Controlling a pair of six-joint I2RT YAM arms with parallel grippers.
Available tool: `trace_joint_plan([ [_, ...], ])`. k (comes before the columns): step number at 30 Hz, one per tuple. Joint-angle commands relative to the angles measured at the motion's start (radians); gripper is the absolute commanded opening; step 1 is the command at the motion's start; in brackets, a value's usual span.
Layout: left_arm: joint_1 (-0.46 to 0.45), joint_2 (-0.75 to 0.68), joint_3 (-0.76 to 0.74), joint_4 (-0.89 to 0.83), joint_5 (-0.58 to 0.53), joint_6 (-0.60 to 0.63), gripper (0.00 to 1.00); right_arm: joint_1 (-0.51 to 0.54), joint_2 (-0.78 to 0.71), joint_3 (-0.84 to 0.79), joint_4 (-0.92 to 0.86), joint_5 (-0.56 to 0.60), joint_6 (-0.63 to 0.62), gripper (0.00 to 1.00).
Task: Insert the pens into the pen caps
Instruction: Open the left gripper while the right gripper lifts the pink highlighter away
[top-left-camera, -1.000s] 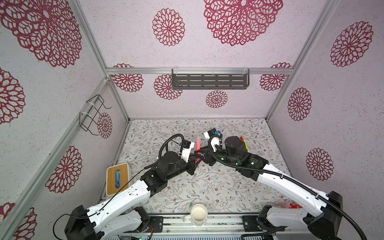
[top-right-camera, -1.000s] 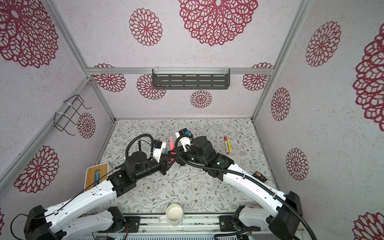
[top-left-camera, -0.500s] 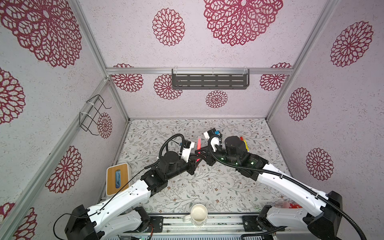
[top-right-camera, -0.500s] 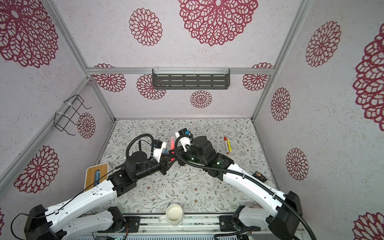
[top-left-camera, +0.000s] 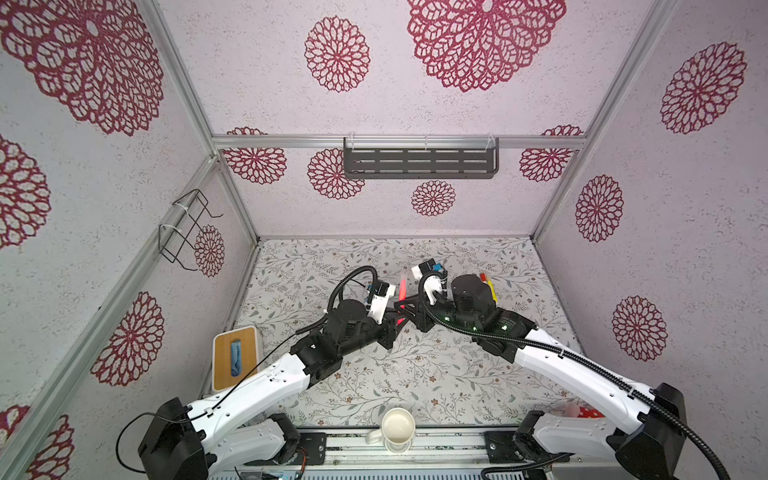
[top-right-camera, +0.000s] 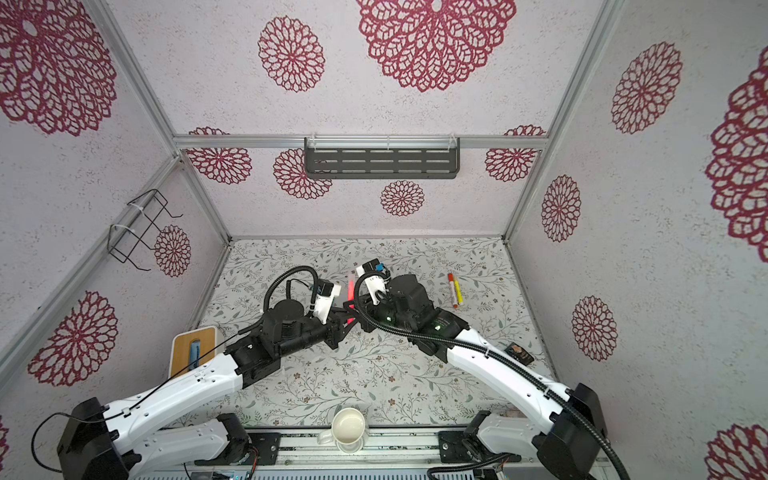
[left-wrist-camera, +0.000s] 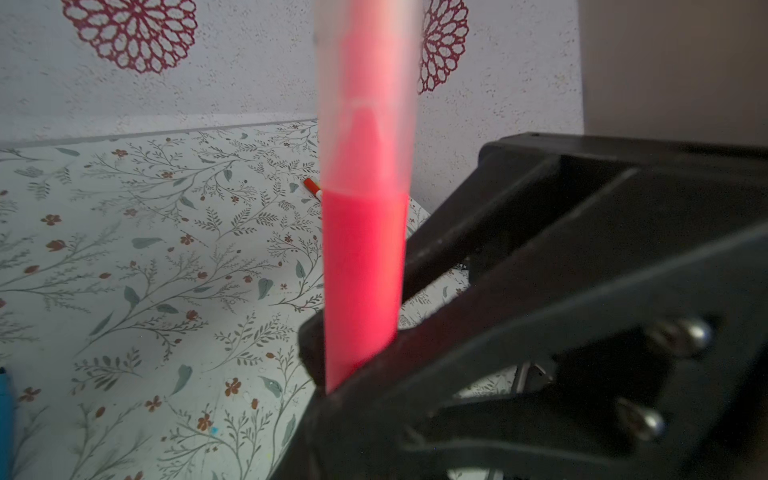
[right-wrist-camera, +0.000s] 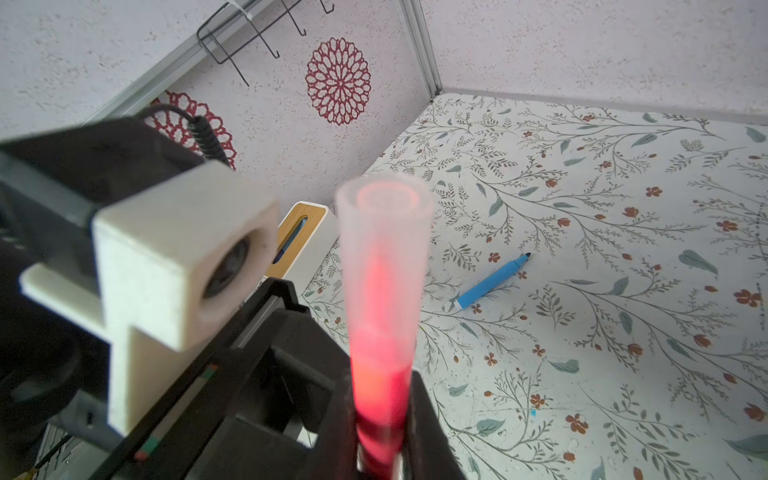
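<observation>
**A:** Where was the pen, and what held it?

**B:** The pink pen (top-left-camera: 402, 291) stood upright above the middle of the table (top-left-camera: 415, 374). The right gripper (right-wrist-camera: 384, 419) was clamped on its lower barrel. The left gripper (top-left-camera: 391, 321) sat just beside the pen. Whether its jaws were gripping or had let go could not be told. A cloudy, see-through cap (right-wrist-camera: 382, 249) covered the pen's upper end.

**A:** How would it handle?

**B:** It was probably light and stiff, with smooth plastic that might swivel or slip in a pinch. The bare barrel below the cap looked like the best place to hold. The thin cap seemed likelier to flex or pull off.

**A:** Had anything changed from a second before?

**B:** Hardly anything in the top views. Both grippers and the upright pen were in the same spot.
</observation>
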Motion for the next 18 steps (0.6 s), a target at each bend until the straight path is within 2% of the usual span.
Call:
trace_joint_plan([
  [1,-0.008,0.012,0.038,0.022,0.017,0.014,0.34,-0.021,-0.046,-0.007,0.020,0.027,0.020,0.00],
  [6,-0.008,0.008,0.027,0.023,-0.008,0.011,0.43,-0.051,-0.076,-0.016,-0.011,0.073,0.020,0.00],
  [11,-0.007,-0.039,0.001,-0.007,-0.088,0.011,0.58,-0.092,-0.117,-0.027,-0.057,0.122,0.012,0.00],
  [12,-0.008,-0.049,-0.007,-0.008,-0.102,0.012,0.78,-0.099,-0.123,-0.027,-0.068,0.132,0.011,0.00],
  [18,-0.008,-0.096,-0.025,-0.058,-0.253,0.026,0.79,-0.138,-0.152,-0.014,-0.181,0.234,-0.014,0.00],
])
